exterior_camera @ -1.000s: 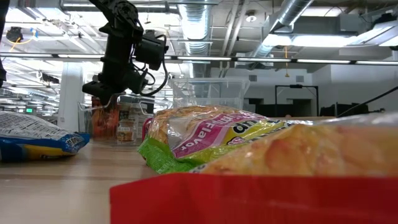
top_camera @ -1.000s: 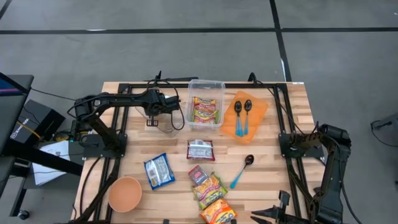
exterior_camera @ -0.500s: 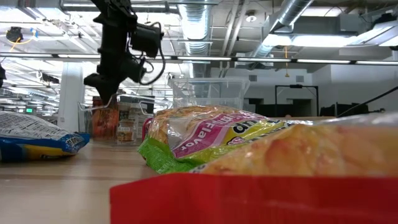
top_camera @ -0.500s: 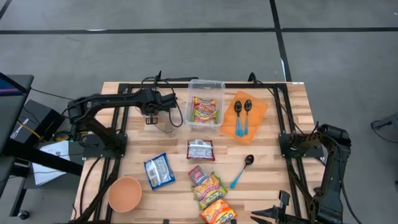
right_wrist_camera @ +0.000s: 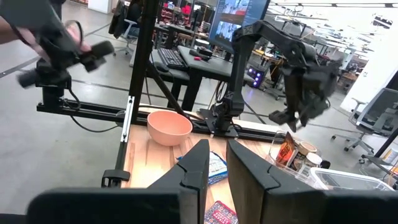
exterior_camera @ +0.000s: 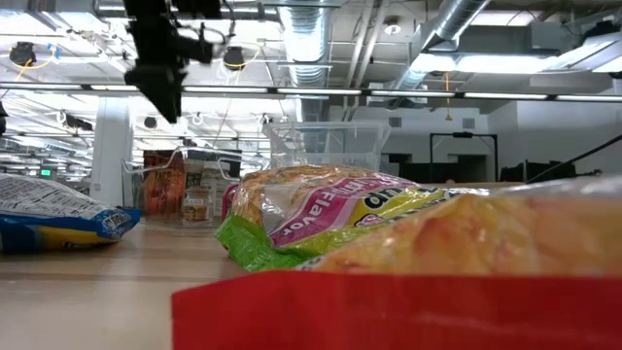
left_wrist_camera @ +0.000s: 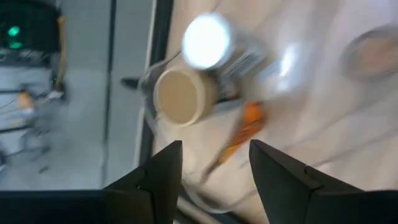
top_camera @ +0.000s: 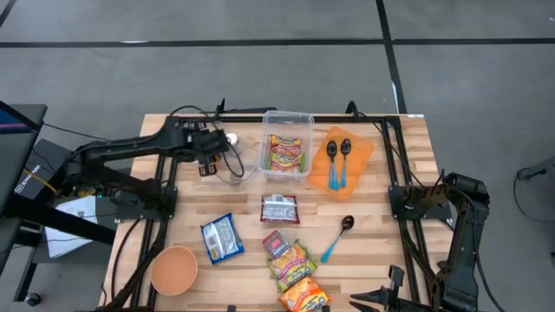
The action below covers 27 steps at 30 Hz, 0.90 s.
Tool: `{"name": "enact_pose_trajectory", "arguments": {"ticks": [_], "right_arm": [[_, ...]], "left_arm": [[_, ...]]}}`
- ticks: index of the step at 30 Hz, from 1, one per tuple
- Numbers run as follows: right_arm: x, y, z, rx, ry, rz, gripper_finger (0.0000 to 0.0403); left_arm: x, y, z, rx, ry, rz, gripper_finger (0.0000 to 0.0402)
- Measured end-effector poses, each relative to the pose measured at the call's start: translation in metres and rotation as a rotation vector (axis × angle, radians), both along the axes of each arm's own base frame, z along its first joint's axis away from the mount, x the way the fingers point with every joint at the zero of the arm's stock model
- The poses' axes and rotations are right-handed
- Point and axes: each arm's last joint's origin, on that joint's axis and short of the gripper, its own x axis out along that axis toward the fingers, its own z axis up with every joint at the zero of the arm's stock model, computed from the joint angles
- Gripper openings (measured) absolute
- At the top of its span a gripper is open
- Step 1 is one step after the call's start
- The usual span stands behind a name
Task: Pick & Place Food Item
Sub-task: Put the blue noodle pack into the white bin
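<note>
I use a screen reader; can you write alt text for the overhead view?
Seen from above, the left claw hangs open over a small clear tub, beside a clear bin holding a snack packet. More packets, spoons and a pink bowl lie on the wooden table; the right arm waits at its right edge.

A robotics lab or open workshop hall. Bare grey concrete floor (top_camera: 260,52) under a wooden desk (top_camera: 243,204) ringed by a black metal frame (top_camera: 364,121). Exposed silver ducts (exterior_camera: 311,34) and pipes overhead among strip lights. Farther back, rows of workstations with monitors (right_wrist_camera: 239,15), a keyboard (right_wrist_camera: 171,59), office chairs (right_wrist_camera: 373,118).
</note>
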Motion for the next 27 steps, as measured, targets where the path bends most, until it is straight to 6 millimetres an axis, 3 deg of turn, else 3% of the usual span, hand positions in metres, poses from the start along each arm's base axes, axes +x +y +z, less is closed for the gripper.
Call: {"name": "enact_pose_trajectory", "arguments": {"ticks": [9, 21, 27], "right_arm": [[0.0, 0.0, 0.0, 0.001, 0.0, 0.0, 0.0051], [-0.001, 0.0, 0.0, 0.008, -0.002, 0.002, 0.0051], [-0.003, 0.001, 0.0, 0.007, -0.002, 0.007, 0.0051]], "left_arm": [[-0.009, -0.059, 0.018, -0.232, -0.234, -0.169, 0.0179], [-0.003, -0.148, 0.012, -0.506, -0.33, -0.379, 0.0179], [0.011, -0.194, 0.0, -0.573, -0.383, -0.496, 0.0172]]}}
